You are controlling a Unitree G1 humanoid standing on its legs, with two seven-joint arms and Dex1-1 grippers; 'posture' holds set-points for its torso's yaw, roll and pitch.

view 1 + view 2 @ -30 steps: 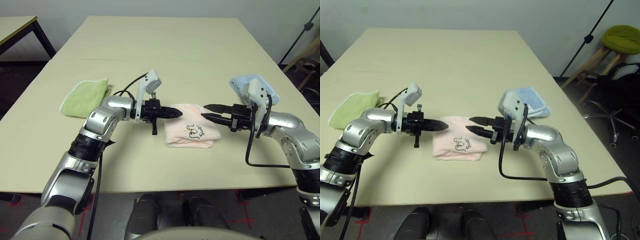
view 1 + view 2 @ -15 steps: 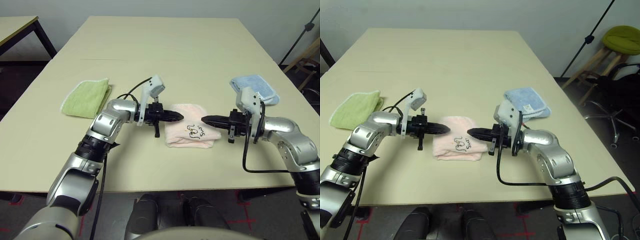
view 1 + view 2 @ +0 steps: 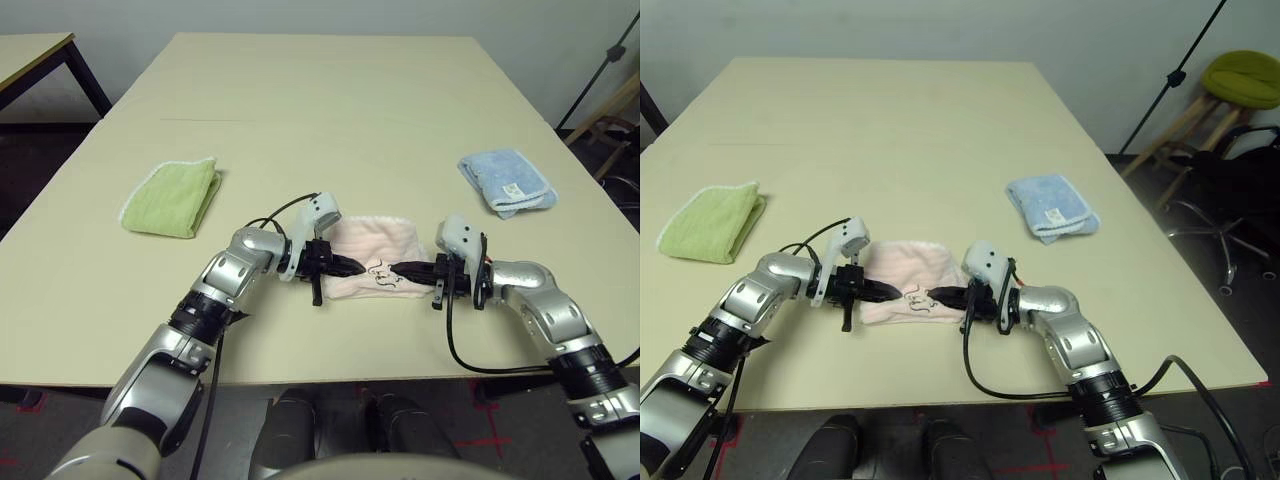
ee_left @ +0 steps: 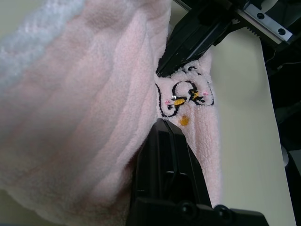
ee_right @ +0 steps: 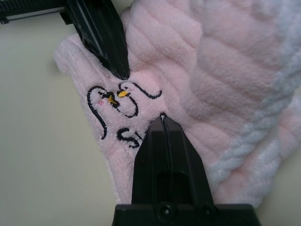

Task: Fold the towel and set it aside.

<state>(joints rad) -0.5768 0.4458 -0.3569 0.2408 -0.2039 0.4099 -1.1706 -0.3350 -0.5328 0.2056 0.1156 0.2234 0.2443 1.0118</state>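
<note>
The pale pink towel [image 3: 375, 242] lies folded on the table's near middle, white bobbled edging [image 5: 263, 127] along one side and a dark embroidered motif [image 4: 186, 96] near its front edge. My left gripper [image 3: 358, 271] comes in from the left, shut, its tip resting on the towel beside the motif. From the right my right gripper [image 3: 392, 269] does the same, shut, with its tip [image 5: 163, 117] on the motif. The two tips nearly meet. I see no cloth pinched between either pair of fingers.
A small yellow-green folded cloth [image 3: 172, 196] lies at the left and a small light-blue folded cloth [image 3: 505, 181] at the right. The far half of the beige table [image 3: 330, 100] is bare. Beyond the right edge stand a stool [image 3: 1243, 78] and a black stand.
Both arms have dropped and drawn toward me and each other. The right gripper, open a second ago, has shut. Both tips now rest on the towel, which lies flatter.
</note>
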